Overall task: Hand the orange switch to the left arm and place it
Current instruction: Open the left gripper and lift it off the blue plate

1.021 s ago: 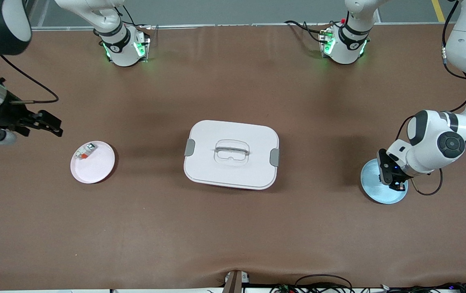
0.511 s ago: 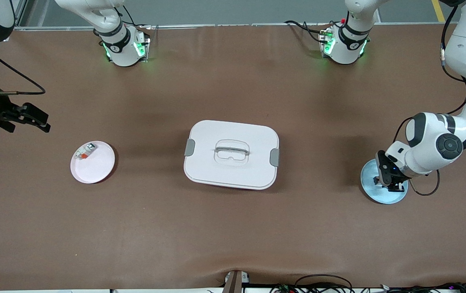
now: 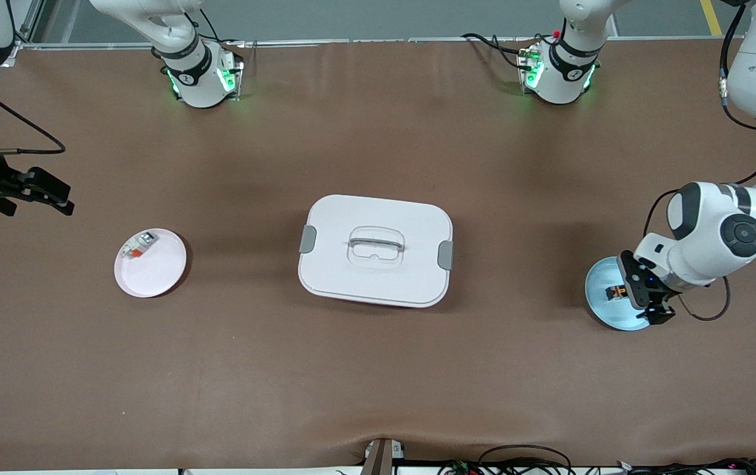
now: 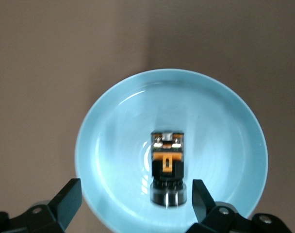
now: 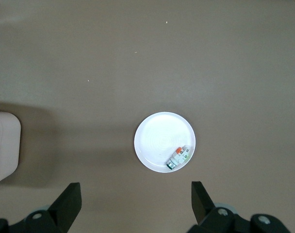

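Note:
The orange switch, a tiny black block with orange markings, lies on a light blue plate at the left arm's end of the table. In the left wrist view the switch lies near the middle of the plate. My left gripper is open and empty just above the plate, and its fingers stand apart from the switch. My right gripper is open and empty in the air at the right arm's end. The white box with grey latches stands at the table's middle.
A white plate holds a small white-and-grey piece with a red-orange part, near the right arm's end. It also shows in the right wrist view, with the box's edge. Bare brown table lies around the box.
My left gripper has shifted toward the left arm's end of the table, uncovering the switch on the blue plate. My right gripper has drawn back toward the right arm's end.

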